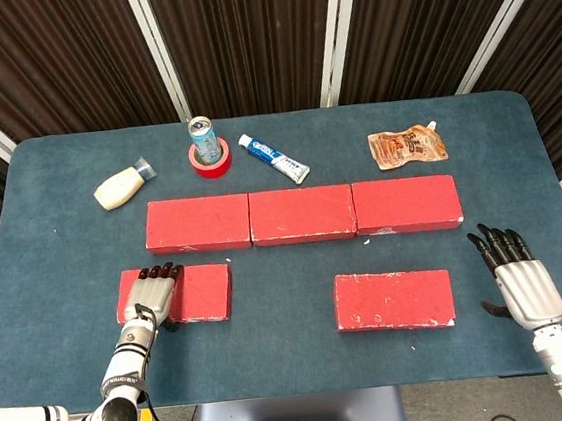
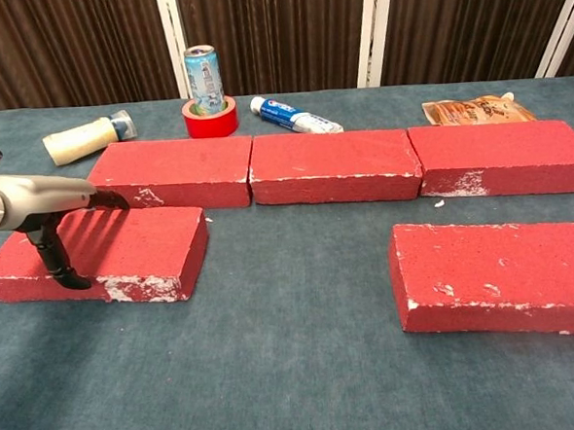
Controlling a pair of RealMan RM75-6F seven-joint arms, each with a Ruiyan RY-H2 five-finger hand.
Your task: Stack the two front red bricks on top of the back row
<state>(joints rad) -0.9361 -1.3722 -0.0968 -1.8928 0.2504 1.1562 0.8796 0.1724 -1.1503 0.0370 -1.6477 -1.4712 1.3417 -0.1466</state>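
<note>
Three red bricks form the back row: left (image 1: 198,224), middle (image 1: 302,214), right (image 1: 407,204). The front left brick (image 1: 197,293) (image 2: 138,244) lies flat just before the row's left end. My left hand (image 1: 155,293) (image 2: 43,203) stretches over its left part, fingers pointing at the far edge and the thumb reaching down at the near edge; the brick stays on the table. The front right brick (image 1: 393,299) (image 2: 500,275) lies alone. My right hand (image 1: 518,284) is flat and open to its right, touching nothing. The chest view does not show it.
Behind the row stand a drink can (image 1: 203,138) inside a red tape roll (image 1: 213,163), a toothpaste tube (image 1: 275,158), a white bottle (image 1: 124,188) and an orange pouch (image 1: 407,146). The blue table's near edge (image 1: 300,391) runs close behind both hands.
</note>
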